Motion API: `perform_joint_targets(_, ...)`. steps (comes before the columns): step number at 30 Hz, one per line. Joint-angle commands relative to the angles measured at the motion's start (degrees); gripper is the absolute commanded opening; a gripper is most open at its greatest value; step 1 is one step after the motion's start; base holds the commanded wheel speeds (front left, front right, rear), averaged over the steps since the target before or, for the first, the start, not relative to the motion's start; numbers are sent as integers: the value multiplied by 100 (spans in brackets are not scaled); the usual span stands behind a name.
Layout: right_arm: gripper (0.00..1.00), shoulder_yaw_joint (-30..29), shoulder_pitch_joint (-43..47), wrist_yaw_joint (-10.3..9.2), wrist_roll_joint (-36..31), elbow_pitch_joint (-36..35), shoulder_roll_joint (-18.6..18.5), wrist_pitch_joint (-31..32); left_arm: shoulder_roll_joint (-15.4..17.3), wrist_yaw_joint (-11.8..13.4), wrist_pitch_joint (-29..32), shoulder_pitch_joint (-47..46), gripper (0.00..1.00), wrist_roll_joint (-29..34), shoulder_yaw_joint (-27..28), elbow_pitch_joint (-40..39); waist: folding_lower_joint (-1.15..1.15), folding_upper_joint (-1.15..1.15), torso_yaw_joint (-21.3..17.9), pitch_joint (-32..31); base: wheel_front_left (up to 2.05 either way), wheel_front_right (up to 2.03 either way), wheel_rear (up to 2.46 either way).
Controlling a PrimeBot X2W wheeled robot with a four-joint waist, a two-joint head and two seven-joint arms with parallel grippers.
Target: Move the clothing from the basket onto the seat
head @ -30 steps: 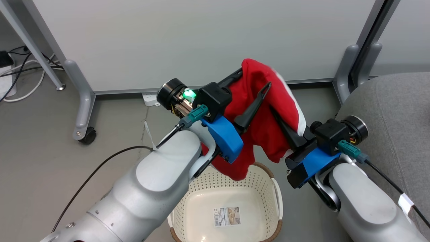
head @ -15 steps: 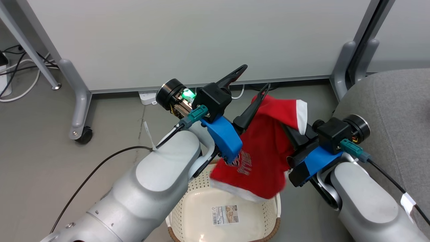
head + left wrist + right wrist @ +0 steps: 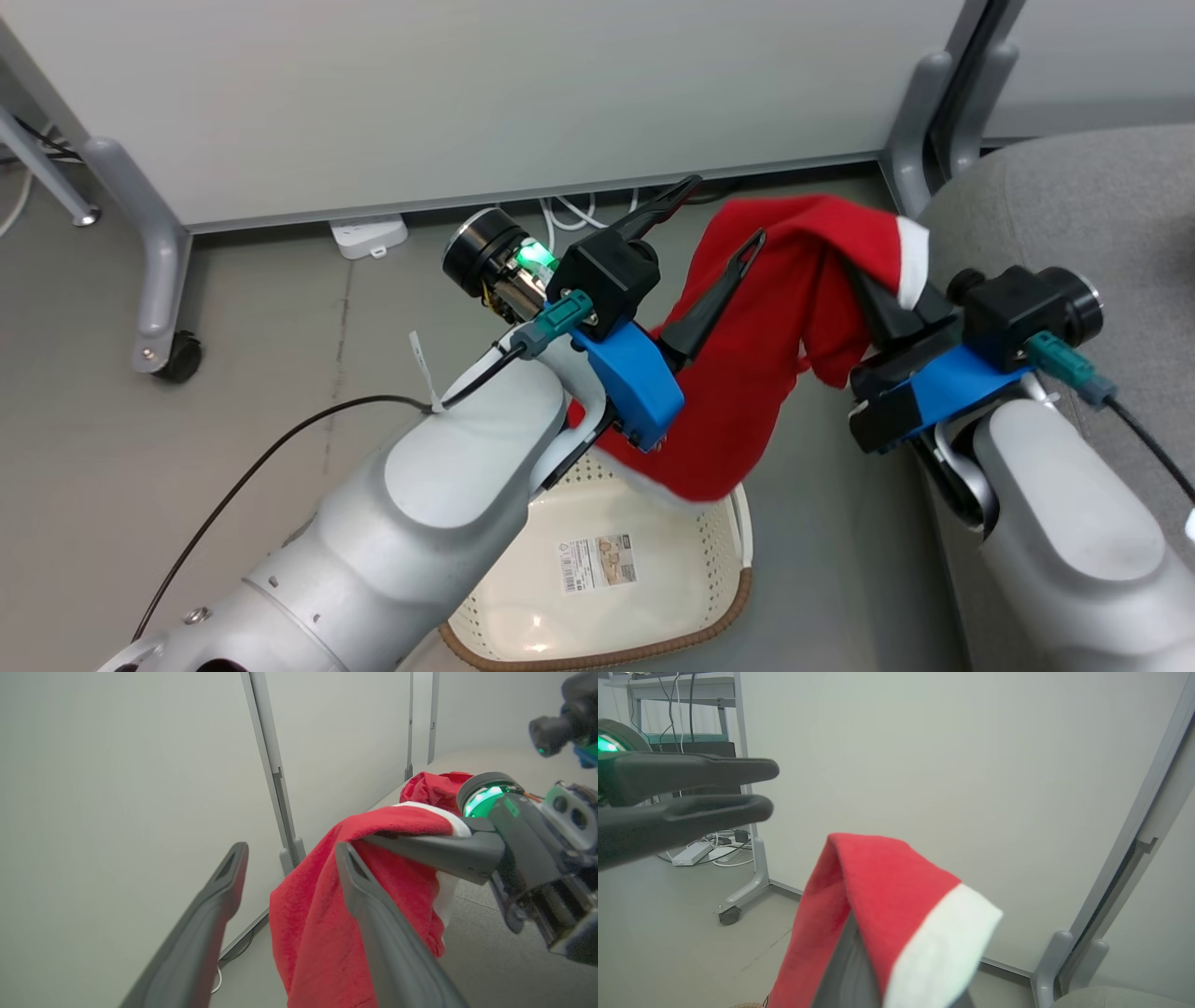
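A cream perforated basket point(image 3: 738, 597) with a brown rim sits on a grey floor point(image 3: 233, 373), with a printed label point(image 3: 597, 564) on its bottom. Above the basket's far edge hangs a red garment point(image 3: 747, 373) with white trim. It is draped over the right claw point(image 3: 387, 841), which is pinched closed on the cloth near the white band, up and to the right of the basket. The left claw point(image 3: 719, 217) is above and just beyond the basket's far edge, fingers spread wide and gripping nothing. The grey seat point(image 3: 1074, 205) stands to the right of the basket. A second red bundle point(image 3: 432, 788) seems to lie on it.
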Motion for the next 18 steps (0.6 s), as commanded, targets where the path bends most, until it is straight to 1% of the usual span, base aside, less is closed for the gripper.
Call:
perform_joint_targets(1,0,-32,-129,-2,-50,-33,-7,1,12,18,-19,-96,100,21,3,-13,0,0,-82,82,0,0,0)
perform_joint_targets(8,0,-489,-213,-2,-111,-174,24,1,13,5,-17,-201,100,44,-210,-50,0,0,-403,406,0,0,0)
perform_joint_targets(18,0,-1206,-221,-2,-207,-390,125,1,14,68,22,-401,100,-23,-567,-176,0,0,-874,953,0,0,0)
